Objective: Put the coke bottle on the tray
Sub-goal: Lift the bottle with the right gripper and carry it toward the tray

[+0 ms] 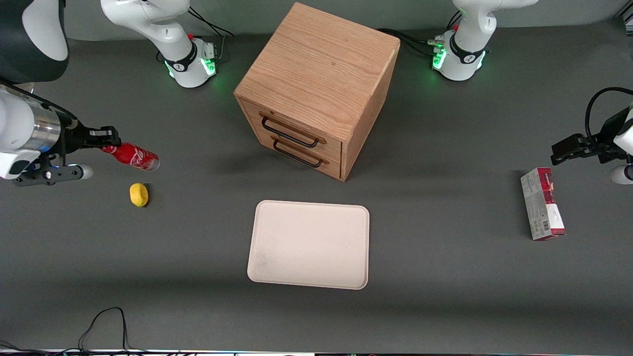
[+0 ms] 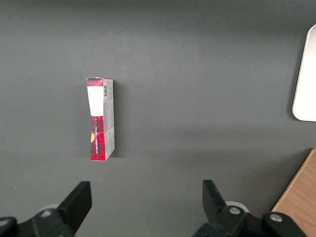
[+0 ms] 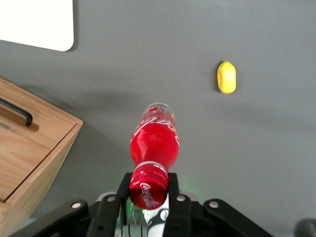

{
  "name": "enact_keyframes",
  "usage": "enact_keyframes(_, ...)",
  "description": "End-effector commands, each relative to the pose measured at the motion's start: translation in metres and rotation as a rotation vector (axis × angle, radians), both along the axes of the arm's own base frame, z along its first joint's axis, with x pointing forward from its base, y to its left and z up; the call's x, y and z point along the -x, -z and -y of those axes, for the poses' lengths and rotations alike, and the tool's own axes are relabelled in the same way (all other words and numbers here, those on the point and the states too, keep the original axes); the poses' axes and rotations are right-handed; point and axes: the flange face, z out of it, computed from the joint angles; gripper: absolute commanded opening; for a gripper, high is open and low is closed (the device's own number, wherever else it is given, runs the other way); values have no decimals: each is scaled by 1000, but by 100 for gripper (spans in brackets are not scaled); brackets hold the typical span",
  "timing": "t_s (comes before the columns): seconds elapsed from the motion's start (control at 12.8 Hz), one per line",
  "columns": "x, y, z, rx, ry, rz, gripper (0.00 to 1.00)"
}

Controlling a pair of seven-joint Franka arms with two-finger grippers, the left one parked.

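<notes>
The gripper [image 1: 105,139] is clamped on the cap end of the coke bottle [image 1: 132,156], toward the working arm's end of the table. The right wrist view shows a finger [image 3: 172,190] pressed against each side of the red cap, so the bottle appears held rather than merely touched. Its long axis points away from the claw, with the base leading and tilted slightly downward; the base hangs well above the table.

From the bottle, the tray [image 1: 309,267] lies at about four o'clock in the front view, well apart and nearer to the front camera. Judging from this, the carry would run sideways toward the middle of the table and closer to that camera.

A small yellow object [image 1: 139,195] sits near the bottle at about six o'clock, close to the start of that path. The wooden drawer cabinet [image 1: 316,89] stands at twelve o'clock from the tray, off the direct line. A red-and-grey carton [image 1: 542,203] lies toward the parked arm's end, out of the way.
</notes>
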Motion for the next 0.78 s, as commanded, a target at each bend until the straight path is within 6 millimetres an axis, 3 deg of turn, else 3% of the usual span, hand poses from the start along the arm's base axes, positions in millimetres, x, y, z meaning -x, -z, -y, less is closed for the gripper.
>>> enact_keyframes(0.0,-21,0,-10,15,30,-23,0)
enact_keyframes(0.16,-37,23,-23,35,54,-38,0)
enact_keyframes(0.23,-48,33,-43,53,92,-24,0)
enact_keyframes(0.47,-93,92,-114,42,293,74,0)
enact_keyframes(0.7,-126,145,-159,-2,491,182,0)
